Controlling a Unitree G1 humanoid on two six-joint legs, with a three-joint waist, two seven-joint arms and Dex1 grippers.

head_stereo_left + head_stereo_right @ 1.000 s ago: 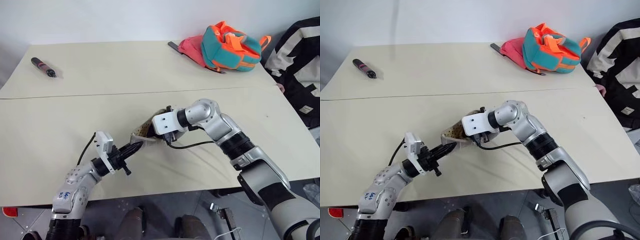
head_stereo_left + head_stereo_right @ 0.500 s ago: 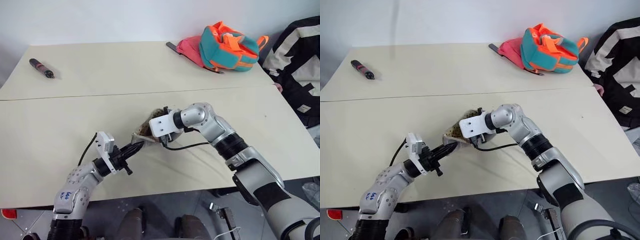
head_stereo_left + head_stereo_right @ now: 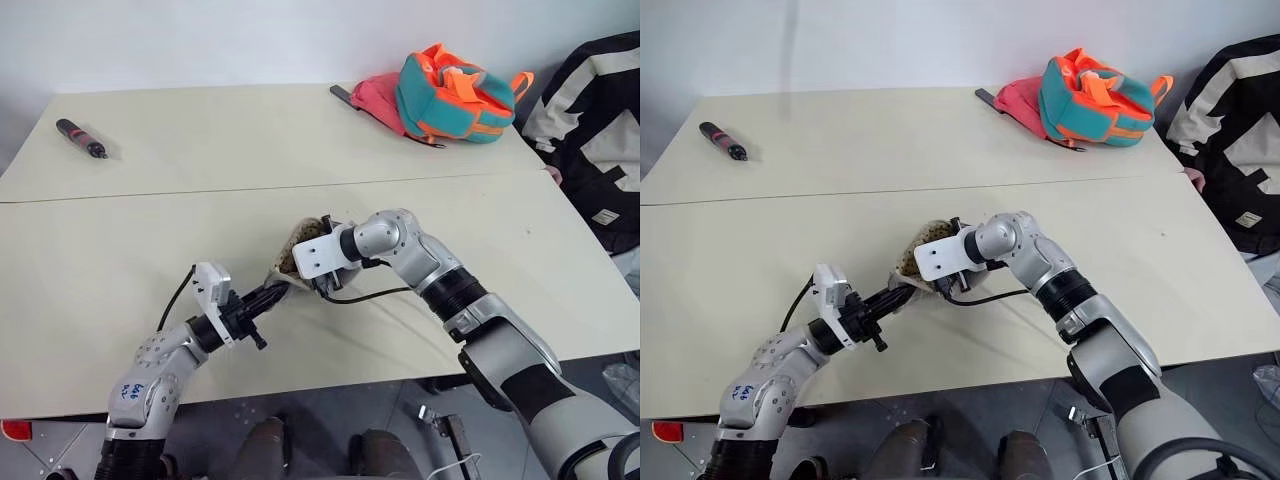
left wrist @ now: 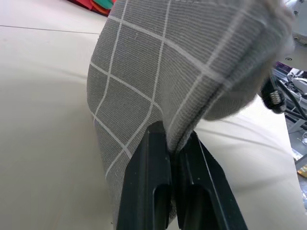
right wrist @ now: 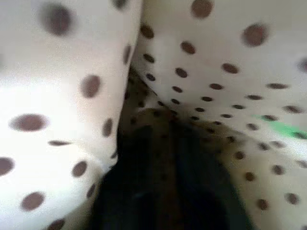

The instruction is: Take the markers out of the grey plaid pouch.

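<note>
Far upper left of the head view, a thick black-and-red pen (image 3: pixel 82 137) lies alone on the bench (image 3: pixel 150 240), well apart from the action. Lower left, the left gripper (image 3: pixel 271 296) has its jaws pressed together on a fold of the grey plaid pouch (image 4: pixel 158 81); the left wrist view shows the gridded fabric pinched between the two black fingers (image 4: pixel 146 187) and bulging above them. Centre frame, the pouch's mouth gapes with its tan speckled lining (image 3: pixel 295 252) showing, and the right gripper (image 5: pixel 163 167) is plunged inside; its wrist view shows spotted lining on every side with the dark fingers deep in the crease, jaws drawing shut. Whether a marker sits between them cannot be told; none shows. So this looks like the fishing step: one arm anchoring the pouch, the other reaching in for a marker. The next move likely calls for drawing the right gripper back out along the opening while the left keeps its pinch, then checking for a catch. Upper right, a teal-and-orange backpack (image 3: pixel 455 92) rests on the bench's far edge.
</note>
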